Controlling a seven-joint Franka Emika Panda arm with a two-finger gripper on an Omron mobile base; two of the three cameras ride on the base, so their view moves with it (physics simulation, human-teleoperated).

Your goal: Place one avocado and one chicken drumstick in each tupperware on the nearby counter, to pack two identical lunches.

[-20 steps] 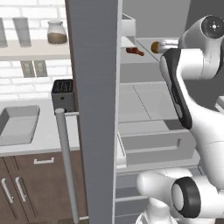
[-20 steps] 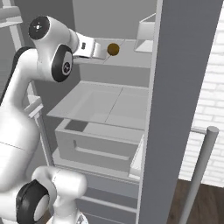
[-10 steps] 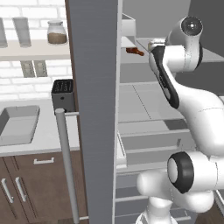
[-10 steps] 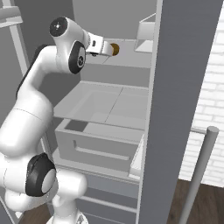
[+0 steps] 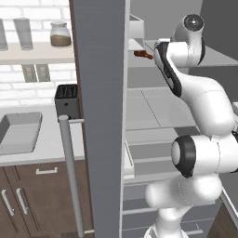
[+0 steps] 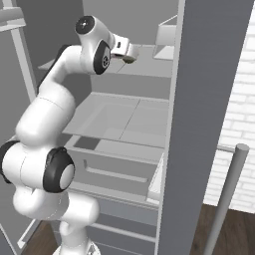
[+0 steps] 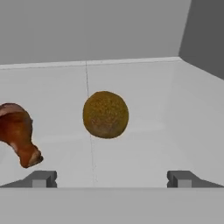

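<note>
Hovering with fingers wide apart, gripper (image 7: 111, 178) faces olive-brown avocado (image 7: 105, 114), seemingly clear of drumstick (image 7: 17, 133)

Light was even and soft, rendered flat with no glare; faint shadows lay inside the fridge (image 6: 124, 114), and everything stayed sharp, slightly pixelated.

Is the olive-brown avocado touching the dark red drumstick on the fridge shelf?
Apart. In the hand view, a strip of bare pale shelf shows between the avocado and the drumstick, which lies off to its side.
</note>
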